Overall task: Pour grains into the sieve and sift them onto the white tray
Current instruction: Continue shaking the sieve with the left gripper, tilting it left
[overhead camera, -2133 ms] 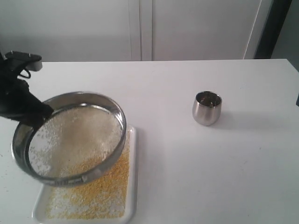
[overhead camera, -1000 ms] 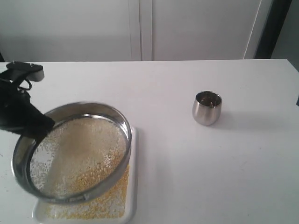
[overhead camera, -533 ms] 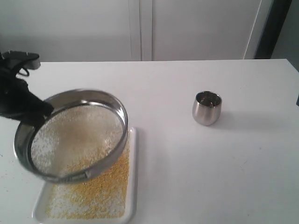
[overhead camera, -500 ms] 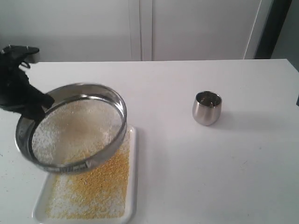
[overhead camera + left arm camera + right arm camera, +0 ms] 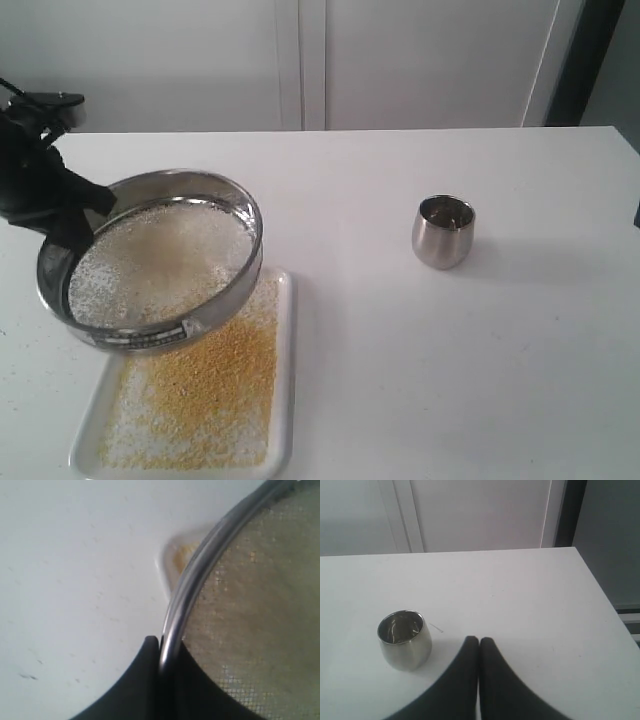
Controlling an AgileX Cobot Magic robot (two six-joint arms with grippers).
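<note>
Left fingers (image 5: 137, 685) clamped on sieve (image 5: 195, 325) rim, one inside, one outside. Sieve hung tilted over tray (image 5: 284, 380) beyond them; whitish grains (image 5: 150, 265) in mesh, yellow on tray. Right fingers (image 5: 465, 675) pressed together; cup (image 5: 405, 640) sat nearby on worktop (image 5: 520, 605).

Lab-like: white table (image 5: 480, 370), white wall panels (image 5: 420, 60)

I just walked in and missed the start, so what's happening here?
The left gripper clamps the sieve by its rim, holding it tilted over one end of the white tray. Whitish grains lie in its mesh; golden granules cover the tray. The right gripper is shut and empty, apart from the steel cup on the table.
</note>
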